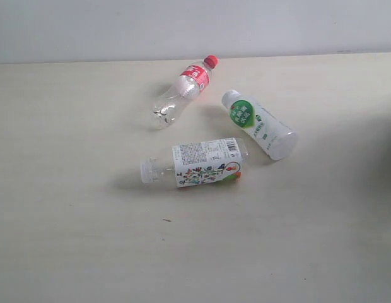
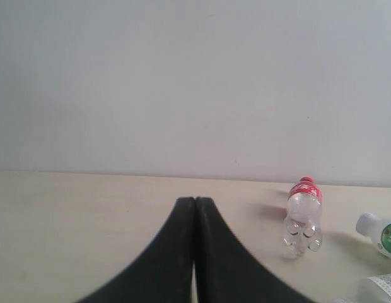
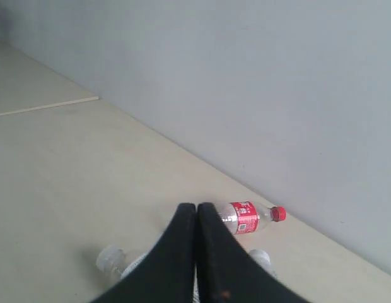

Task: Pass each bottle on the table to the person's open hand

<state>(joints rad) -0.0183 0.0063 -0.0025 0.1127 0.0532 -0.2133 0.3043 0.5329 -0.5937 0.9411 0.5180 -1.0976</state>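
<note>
We see three bottles lying on their sides close together on the table (image 1: 69,221). The cola bottle (image 1: 183,91) lies farthest, its red cap toward the far right. The white bottle (image 1: 258,129) with the green label lies to the right. The clear bottle (image 1: 195,165) with the flowered label lies nearest, its cap pointing left. Our left gripper (image 2: 194,202) and right gripper (image 3: 196,208) each have their fingers pressed together, holding nothing.

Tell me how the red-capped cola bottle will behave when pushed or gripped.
The cola bottle lies on its side on the table, so a sideways nudge would probably roll it. It looks clear and empty, so likely light. Thin plastic may dent under a firm squeeze.
</note>
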